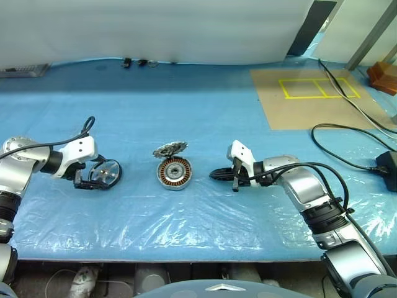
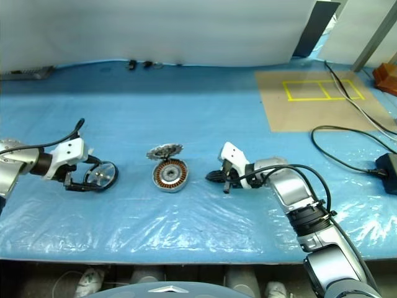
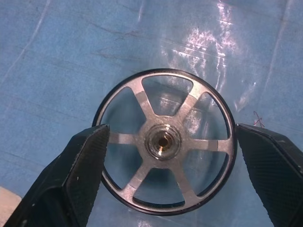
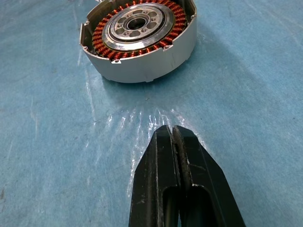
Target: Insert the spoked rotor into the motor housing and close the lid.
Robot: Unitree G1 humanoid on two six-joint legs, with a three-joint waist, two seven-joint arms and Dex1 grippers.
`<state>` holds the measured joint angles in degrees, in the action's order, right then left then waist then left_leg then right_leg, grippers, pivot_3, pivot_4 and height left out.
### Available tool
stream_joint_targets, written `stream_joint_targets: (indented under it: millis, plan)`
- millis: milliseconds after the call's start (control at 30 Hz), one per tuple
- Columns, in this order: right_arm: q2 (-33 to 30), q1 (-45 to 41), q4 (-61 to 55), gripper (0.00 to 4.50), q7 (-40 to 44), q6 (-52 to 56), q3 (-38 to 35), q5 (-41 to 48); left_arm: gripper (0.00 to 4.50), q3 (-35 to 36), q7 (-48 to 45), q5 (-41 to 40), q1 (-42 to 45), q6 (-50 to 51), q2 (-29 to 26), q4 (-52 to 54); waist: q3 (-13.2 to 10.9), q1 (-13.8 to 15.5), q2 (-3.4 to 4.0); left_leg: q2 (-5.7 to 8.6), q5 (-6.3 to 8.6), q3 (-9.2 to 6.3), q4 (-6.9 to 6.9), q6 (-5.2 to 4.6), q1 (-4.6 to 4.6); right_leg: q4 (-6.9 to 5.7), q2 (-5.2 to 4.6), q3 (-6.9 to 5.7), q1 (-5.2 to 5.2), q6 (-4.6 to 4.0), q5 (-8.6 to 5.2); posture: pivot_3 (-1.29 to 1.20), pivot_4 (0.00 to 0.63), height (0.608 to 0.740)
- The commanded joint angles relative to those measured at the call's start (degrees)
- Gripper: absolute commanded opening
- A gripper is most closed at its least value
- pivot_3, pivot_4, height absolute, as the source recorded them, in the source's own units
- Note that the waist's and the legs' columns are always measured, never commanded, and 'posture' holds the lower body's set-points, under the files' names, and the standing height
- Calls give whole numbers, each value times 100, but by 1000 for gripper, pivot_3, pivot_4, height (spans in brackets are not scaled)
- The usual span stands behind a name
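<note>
You see the spoked rotor (image 3: 163, 142) held tilted above the blue sheet (image 1: 198, 118) at the left, between the fingers (image 3: 78, 175) of the left gripper (image 1: 93, 180), which stand wide apart and touch its rim; the motor housing (image 1: 174, 172) sits in the middle, windings up, its lid (image 1: 170, 148) raised behind it; the right gripper (image 1: 218, 174) is pressed together near the housing, holding nothing.
</note>
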<state>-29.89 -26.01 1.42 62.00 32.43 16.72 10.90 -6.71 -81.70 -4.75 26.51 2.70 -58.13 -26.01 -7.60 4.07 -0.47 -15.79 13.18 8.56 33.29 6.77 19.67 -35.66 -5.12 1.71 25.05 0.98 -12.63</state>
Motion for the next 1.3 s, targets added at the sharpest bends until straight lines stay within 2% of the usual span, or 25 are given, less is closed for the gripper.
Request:
stream_joint_targets:
  millis: [33,267,367,467,833,1067,1267,1300]
  plan:
    - [-35,1,-151,0,-51,-61,-46,27,4455,3,-73,32,-71,35,-49,172,0,0,0,0,0,0,0,0,0,0,0,0,0,0,0,0,150,740]
    - [-15,-1,-100,0,-141,-97,-45,-17,4455,-64,-8,154,-153,-20,24,187,0,-1,1,0,0,0,0,0,-1,0,0,0,0,-4,-2,0,150,740]
    - [-17,7,-97,0,-150,-104,-42,-27,3825,-103,-28,209,-207,-11,42,186,0,-4,1,0,0,0,-1,0,-1,0,0,1,-1,-4,-2,0,150,740]
    - [-27,14,-66,0,-186,-125,-26,-67,2932,-74,136,258,-228,-32,115,168,-1,-2,9,1,0,0,-2,0,-5,0,-1,1,-5,-4,-2,0,150,740]
    - [-25,-40,-38,0,-189,-128,-6,-68,2877,84,95,117,-433,95,72,411,-1,-7,13,3,1,1,-9,1,-21,3,-1,4,-18,-18,-11,0,150,740]
    - [-56,-40,-22,0,-84,-128,21,-41,2877,714,-184,-771,-582,735,-3,914,-2,-10,12,2,1,2,-11,1,-14,6,0,3,-5,-18,-11,0,150,740]
    - [7,-95,110,0,-46,-179,85,-93,2877,626,-197,-642,-661,557,-147,1050,-2,-8,11,2,1,1,-11,1,-2,11,-1,0,1,-17,-10,0,150,740]
    - [17,-114,145,0,-48,-200,97,-105,3227,587,-103,-541,-658,453,-139,1000,-2,-9,11,2,1,1,-11,1,-2,11,-1,0,1,-17,-10,0,150,740]
